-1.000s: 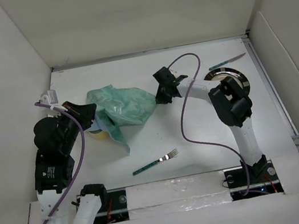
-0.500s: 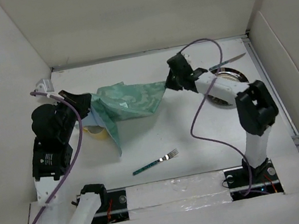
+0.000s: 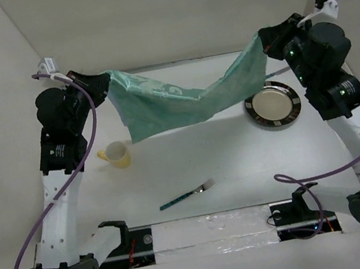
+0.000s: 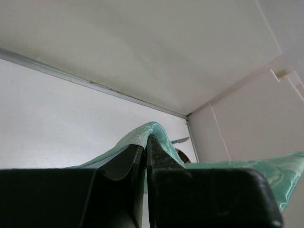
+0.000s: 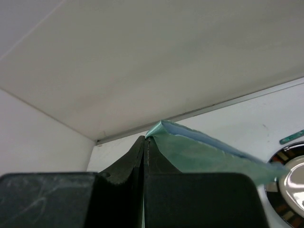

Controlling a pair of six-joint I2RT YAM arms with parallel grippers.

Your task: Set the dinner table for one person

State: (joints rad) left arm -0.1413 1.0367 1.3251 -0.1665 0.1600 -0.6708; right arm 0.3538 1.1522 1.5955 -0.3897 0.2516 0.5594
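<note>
A mottled green cloth mat (image 3: pixel 181 99) hangs spread in the air above the white dinner table (image 3: pixel 193 167). My left gripper (image 3: pixel 105 83) is shut on its left corner, and the cloth (image 4: pixel 156 130) drapes over the fingertips in the left wrist view. My right gripper (image 3: pixel 260 42) is shut on the right corner of the cloth (image 5: pixel 209 152). A yellow cup (image 3: pixel 117 155) stands at the left below the cloth. A shiny plate (image 3: pixel 273 105) lies at the right. A fork (image 3: pixel 188 194) with a teal handle lies near the front.
Upright white panels (image 3: pixel 165 11) wall the table at the back and both sides. A knife tip (image 4: pixel 181 140) shows past the cloth in the left wrist view, near the back right corner. The right arm's purple cable (image 3: pixel 313 177) loops over the table's right front.
Both arms rose and swung apart, pulling the bunched cloth off the table into a sagging span. The cup, earlier partly under the cloth, now stands uncovered. The right gripper closed on the cloth.
</note>
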